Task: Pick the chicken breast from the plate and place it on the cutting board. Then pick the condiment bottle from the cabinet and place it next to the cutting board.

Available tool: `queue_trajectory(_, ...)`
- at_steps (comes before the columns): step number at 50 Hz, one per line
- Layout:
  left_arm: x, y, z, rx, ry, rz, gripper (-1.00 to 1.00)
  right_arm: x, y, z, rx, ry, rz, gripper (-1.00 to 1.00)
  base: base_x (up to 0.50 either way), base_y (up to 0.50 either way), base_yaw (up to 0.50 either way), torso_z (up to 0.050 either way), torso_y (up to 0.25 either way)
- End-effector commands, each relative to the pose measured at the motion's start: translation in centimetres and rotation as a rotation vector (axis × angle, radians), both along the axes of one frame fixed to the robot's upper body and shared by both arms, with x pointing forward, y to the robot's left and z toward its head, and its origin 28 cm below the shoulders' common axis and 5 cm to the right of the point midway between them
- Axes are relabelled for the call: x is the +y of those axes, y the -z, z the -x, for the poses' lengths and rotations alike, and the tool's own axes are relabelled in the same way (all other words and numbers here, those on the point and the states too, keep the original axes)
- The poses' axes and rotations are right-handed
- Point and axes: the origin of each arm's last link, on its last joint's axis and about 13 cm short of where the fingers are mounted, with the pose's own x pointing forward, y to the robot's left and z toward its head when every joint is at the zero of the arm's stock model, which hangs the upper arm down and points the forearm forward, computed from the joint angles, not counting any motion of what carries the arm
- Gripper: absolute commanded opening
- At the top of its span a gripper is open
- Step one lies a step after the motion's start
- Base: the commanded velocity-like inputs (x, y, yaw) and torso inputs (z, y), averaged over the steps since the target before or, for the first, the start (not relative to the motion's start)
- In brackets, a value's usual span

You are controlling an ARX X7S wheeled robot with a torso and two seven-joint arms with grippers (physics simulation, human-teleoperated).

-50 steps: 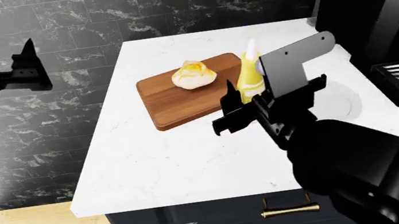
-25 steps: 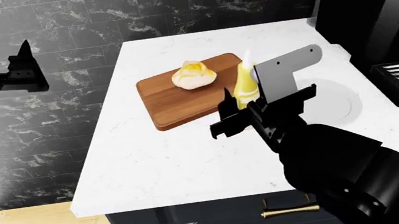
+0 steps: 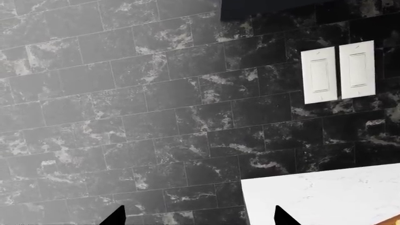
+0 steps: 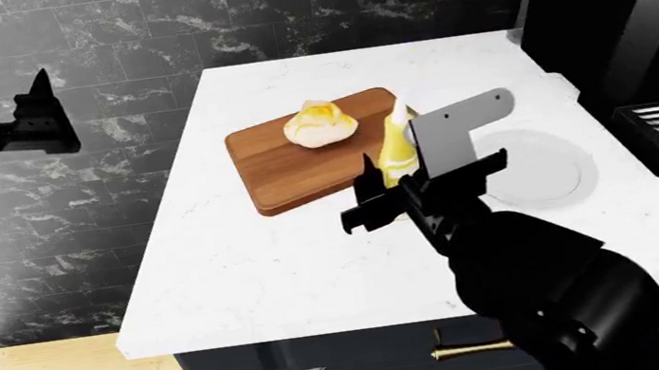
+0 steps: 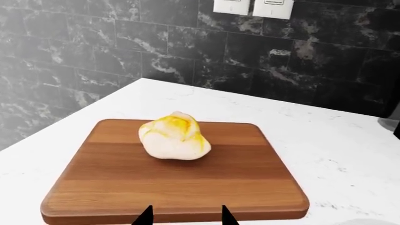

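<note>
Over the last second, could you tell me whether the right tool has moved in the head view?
Yes. The right tool has drifted toward the view's left, along the cutting board's near right corner.

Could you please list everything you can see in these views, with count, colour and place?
cutting board: one, reddish-brown, on the counter's left half.
chicken breast: one, cream with a yellow patch, on the cutting board.
condiment bottle: one, yellow, upright by the board's right edge, partly hidden by the right arm.
plate: one, light grey, on the counter right of the bottle.
counter: one, white marble.
wall switches: two, white, on the black tiled wall.
drawer handle: one, brass, below the counter.
left gripper: one, black, raised left of the counter.
right gripper: one, black, in front of the bottle.
</note>
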Motion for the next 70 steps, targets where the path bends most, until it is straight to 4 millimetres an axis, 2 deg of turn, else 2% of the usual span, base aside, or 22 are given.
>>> queue_trajectory(1,0.2,0.0,-0.2,0.001,-0.005,0.005,1.00,0.3,0.3,-0.7,-0.008,-0.009,0.009,-1.00,0.00,0.00,0.00,0.000,0.000)
queue_trajectory(14,0.4,0.2,-0.4,0.003,-0.013,0.006,1.00,0.5,1.0,-1.9,-0.008,-0.004,0.016,-1.00,0.00,0.00,0.00,0.000,0.000)
queue_trajectory(36,0.5,0.4,-0.2,0.010,-0.022,0.010,1.00,0.7,3.1,-2.5,0.034,0.007,0.020,-1.00,0.00,0.00,0.00,0.000,0.000)
queue_trajectory(65,0.7,0.3,-0.2,0.008,-0.028,0.011,1.00,0.7,3.6,-2.7,0.066,0.014,0.039,-1.00,0.00,0.00,0.00,0.000,0.000)
queue_trajectory(66,0.7,0.3,-0.2,0.008,-0.029,0.011,1.00,0.7,3.6,-2.7,0.066,0.014,0.039,1.00,0.00,0.00,0.00,0.000,0.000)
queue_trajectory(70,0.7,0.3,-0.2,0.007,-0.029,0.012,1.00,0.7,3.5,-2.6,0.067,0.014,0.041,1.00,0.00,0.00,0.00,0.000,0.000)
